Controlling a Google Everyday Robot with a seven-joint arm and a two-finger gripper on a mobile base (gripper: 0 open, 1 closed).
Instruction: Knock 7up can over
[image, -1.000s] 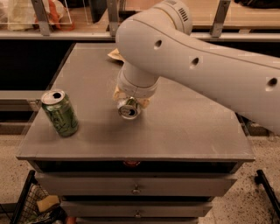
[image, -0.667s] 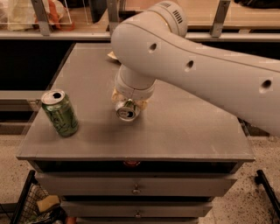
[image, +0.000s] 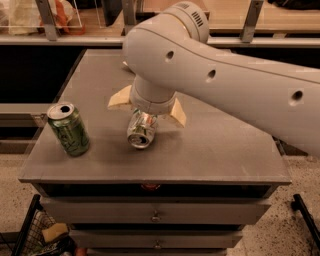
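Green can (image: 69, 129) stands left of spread gripper (image: 146, 111) over tilted 7up can (image: 141, 131).

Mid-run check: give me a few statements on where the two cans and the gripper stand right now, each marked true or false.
1. The green can stands upright near the left edge of the table. True.
2. The gripper hangs over the green can. False: it is over the 7up can, near the middle of the table.
3. The 7up can stands upright. False: it is tipped, with one round end facing the camera.
4. The two cans are apart, not touching. True.
5. The gripper's fingers are pressed together. False: they are spread wide, one on each side above the 7up can.
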